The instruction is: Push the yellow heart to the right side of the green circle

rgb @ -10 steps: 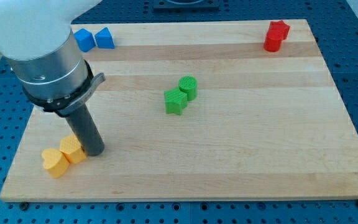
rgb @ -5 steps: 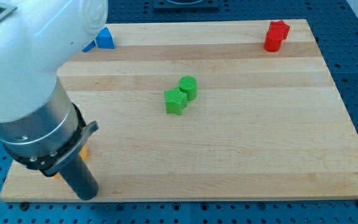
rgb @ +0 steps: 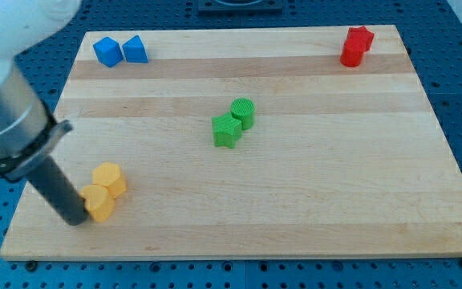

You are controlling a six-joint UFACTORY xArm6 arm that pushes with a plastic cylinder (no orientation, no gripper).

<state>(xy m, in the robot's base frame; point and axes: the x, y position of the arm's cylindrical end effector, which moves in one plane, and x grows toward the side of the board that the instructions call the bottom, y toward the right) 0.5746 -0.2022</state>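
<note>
Yellow is where I look first: two yellow blocks sit touching each other near the board's lower-left corner. The lower one, the yellow heart as best I can judge its shape, lies at the view's bottom-left of its neighbour, the other yellow block, whose outline I cannot name with confidence. My tip stands right against the heart's left side, slightly toward the view's bottom. The rod has nothing to open or close and holds nothing; it can only shove.

So the heart lies to the view's right and a touch up from my tip, and the goal lies the same way, only much farther: the green circle sits near the board's middle, well apart, touching a green star-like block at its lower left. The spot I want is the bare wood on the circle's right.

I judge a push rightward and upward is called for, and the second yellow block sits in that path, so it may ride along.
</note>
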